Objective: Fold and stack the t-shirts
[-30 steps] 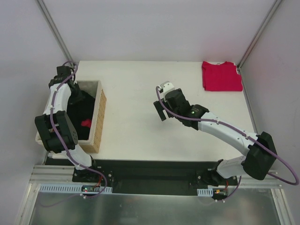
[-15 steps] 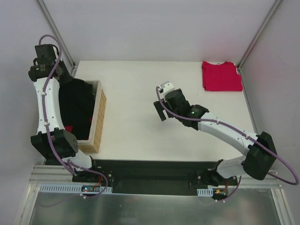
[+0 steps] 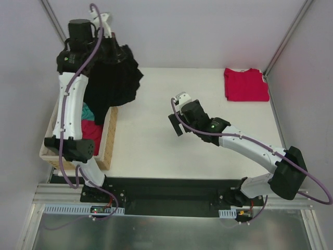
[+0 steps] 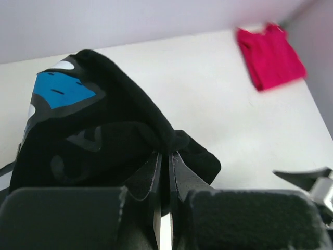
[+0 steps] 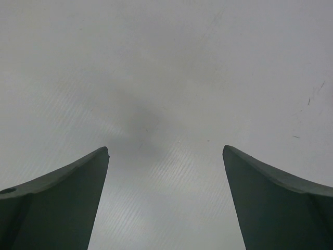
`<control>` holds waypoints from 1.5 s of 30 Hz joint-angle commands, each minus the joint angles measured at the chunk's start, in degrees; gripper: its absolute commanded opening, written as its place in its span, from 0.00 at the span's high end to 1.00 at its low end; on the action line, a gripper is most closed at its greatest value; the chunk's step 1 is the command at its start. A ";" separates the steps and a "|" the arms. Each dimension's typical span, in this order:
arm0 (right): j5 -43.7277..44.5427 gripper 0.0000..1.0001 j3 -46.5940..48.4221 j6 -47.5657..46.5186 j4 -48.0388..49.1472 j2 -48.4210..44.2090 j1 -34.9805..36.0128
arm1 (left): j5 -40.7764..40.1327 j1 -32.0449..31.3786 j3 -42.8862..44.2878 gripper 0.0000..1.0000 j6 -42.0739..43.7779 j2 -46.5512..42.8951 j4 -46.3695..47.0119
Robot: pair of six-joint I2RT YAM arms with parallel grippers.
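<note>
Upper left, the left end effector (image 3: 105, 28) clamps the black t-shirt (image 3: 114, 78), which hangs over the basket (image 3: 110, 136) at the left edge of the surface (image 3: 156, 151). The right end effector (image 3: 178, 119) (wide, holding nothing) hovers mid-frame; the red t-shirt (image 3: 245, 85) lies upper right.

This is a robotics lab test cell. A plain white rectangular table (image 3: 151, 140) sits boxed in by blank pale walls (image 3: 182, 31) joined with thin grey metal corner struts (image 3: 56, 26). Two white-and-black jointed robot arms (image 3: 250, 148) are bolted to a black base plate (image 3: 171, 195), trailing loose purple cables (image 3: 312, 187), beside a slotted white cable duct (image 3: 67, 210).
</note>
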 commanded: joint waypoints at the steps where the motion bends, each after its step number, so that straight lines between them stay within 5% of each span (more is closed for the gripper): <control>1: 2.33 0.04 0.28 0.80 1.86 -0.91 0.76 | 16.78 -6.08 5.83 1.00 4.18 6.42 6.80; 10: 7.87 0.04 -1.21 -0.08 2.47 -3.45 0.67 | 26.20 -15.67 12.25 1.00 2.17 21.01 10.51; 16: 9.02 0.04 -2.45 0.10 2.21 -4.16 0.67 | 21.74 -19.71 -1.62 1.00 1.55 25.50 9.37; 18: 9.19 0.04 -2.62 -0.07 2.21 -4.43 0.76 | 18.93 -20.33 -7.16 0.77 1.29 26.73 7.53; 19: 9.37 0.04 -2.71 -0.16 2.30 -4.43 0.67 | 18.48 -20.94 -8.31 0.07 1.63 27.43 6.04; 20: 9.46 0.04 -2.62 -0.25 2.21 -4.34 0.67 | 18.04 -21.21 -9.19 0.01 2.07 28.22 4.55; 23: 9.46 0.04 -2.45 -0.25 2.38 -4.34 0.67 | 11.31 -22.53 -11.21 0.01 4.27 28.15 -0.03; 34: 8.50 0.04 3.96 -1.66 1.33 1.10 0.41 | -16.03 -22.62 -4.02 0.01 7.26 2.94 -0.92; 40: 4.72 0.04 19.06 -5.08 -3.85 12.34 -0.56 | -43.33 -22.62 -6.02 0.01 10.51 -10.43 -2.14; 45: 4.45 0.04 38.80 -11.31 -7.89 26.40 -0.47 | -55.17 -21.22 -22.00 0.01 9.82 -17.11 -3.73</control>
